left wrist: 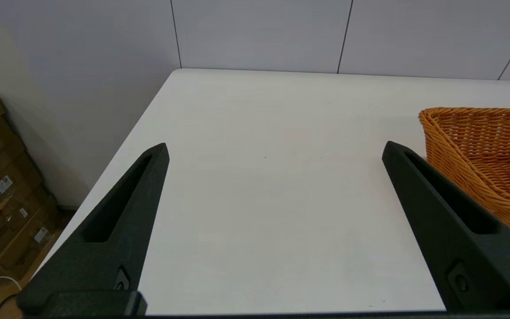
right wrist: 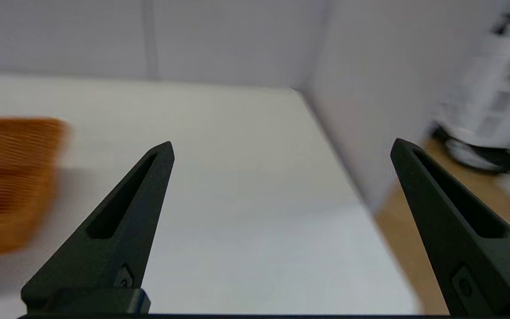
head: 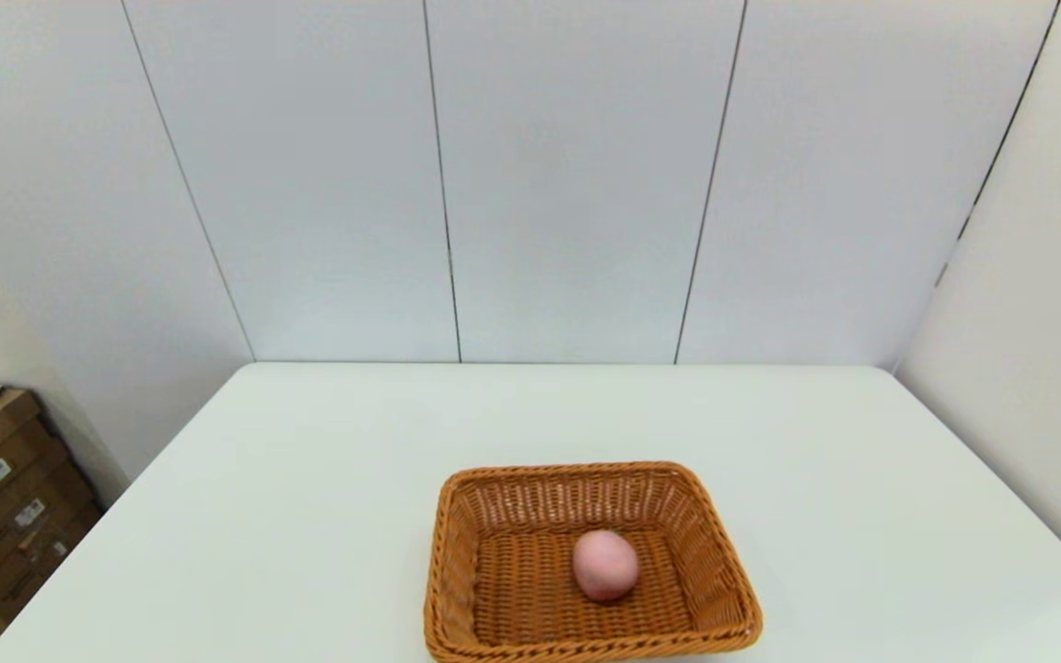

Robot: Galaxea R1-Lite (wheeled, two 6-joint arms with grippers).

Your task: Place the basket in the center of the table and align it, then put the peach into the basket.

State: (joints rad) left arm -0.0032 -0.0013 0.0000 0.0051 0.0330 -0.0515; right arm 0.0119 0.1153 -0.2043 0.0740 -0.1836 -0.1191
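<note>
Peach [head: 604, 564] inside basket [head: 503, 502] on worktop [head: 309, 479]; left tool [left wrist: 275, 150] and right tool [right wrist: 281, 148] both released, empty.

A white bench [head: 309, 479] with rounded far corners carries one thing directly: a woven orange-brown basket [head: 457, 552] near the front edge, about midway across, apparently squared to the edges. The surface looks smooth and unmarked.
</note>
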